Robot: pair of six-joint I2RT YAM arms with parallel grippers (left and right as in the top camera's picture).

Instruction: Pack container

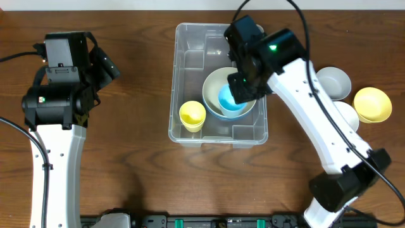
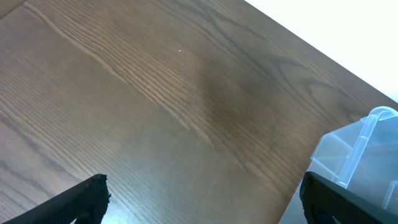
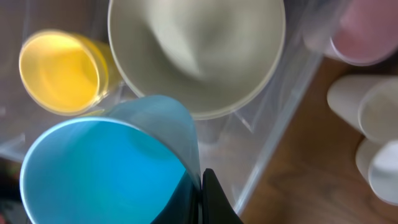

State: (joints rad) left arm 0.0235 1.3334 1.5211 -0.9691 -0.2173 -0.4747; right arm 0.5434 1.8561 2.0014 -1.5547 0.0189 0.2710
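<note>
1 blue cup (image 1: pixel 231 102) in right jaws

- From overhead, the right arm (image 1: pixel 297 82) hides the 1 o'clock corner of the container (image 1: pixel 183 63) and part of the blue cup (image 1: pixel 226 104).
- White bowls (image 1: pixel 336 82) at 3 o'clock of the container lie partly under that arm; we cannot count them.
- In the right wrist view the blue cup runs off the bottom edge, and a blurred pink thing (image 3: pixel 367 37) at 1 o'clock is cropped.
- The left wrist view gives us only the container's corner at 4 o'clock, and of the left gripper (image 2: pixel 208 208) just two dark tips at the bottom edge.
</note>
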